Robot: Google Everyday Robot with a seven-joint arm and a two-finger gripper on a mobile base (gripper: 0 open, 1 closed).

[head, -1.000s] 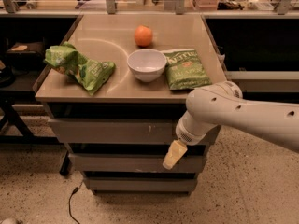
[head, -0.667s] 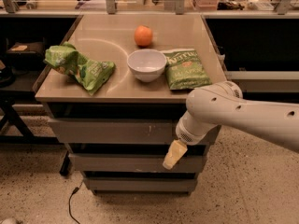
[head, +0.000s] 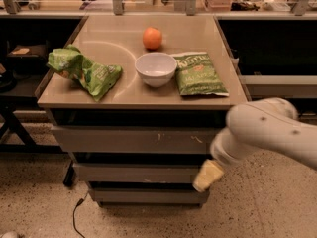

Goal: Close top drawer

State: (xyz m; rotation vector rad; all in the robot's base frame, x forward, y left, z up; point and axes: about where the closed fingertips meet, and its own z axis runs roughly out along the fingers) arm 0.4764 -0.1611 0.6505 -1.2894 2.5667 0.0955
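Observation:
The top drawer (head: 138, 139) is a wide grey-brown flat front with small pale scratches near its middle, just under the tabletop. A dark gap shows above it. My gripper (head: 208, 175), pale yellow at its tip, hangs below my white arm (head: 262, 130) at the lower right. It is in front of the right end of the lower drawer fronts, below the top drawer's right end. I cannot tell whether it touches anything.
On the tan tabletop (head: 114, 90) lie a crumpled green bag (head: 84, 71), a white bowl (head: 155, 68), an orange (head: 152, 37) and a flat green chip bag (head: 199, 74). Two narrower drawer fronts (head: 133, 172) sit lower down. A black cable (head: 75, 214) trails on the speckled floor.
My arm and gripper have moved to the right and slightly down, away from the middle of the drawer fronts. The things on the table have not moved.

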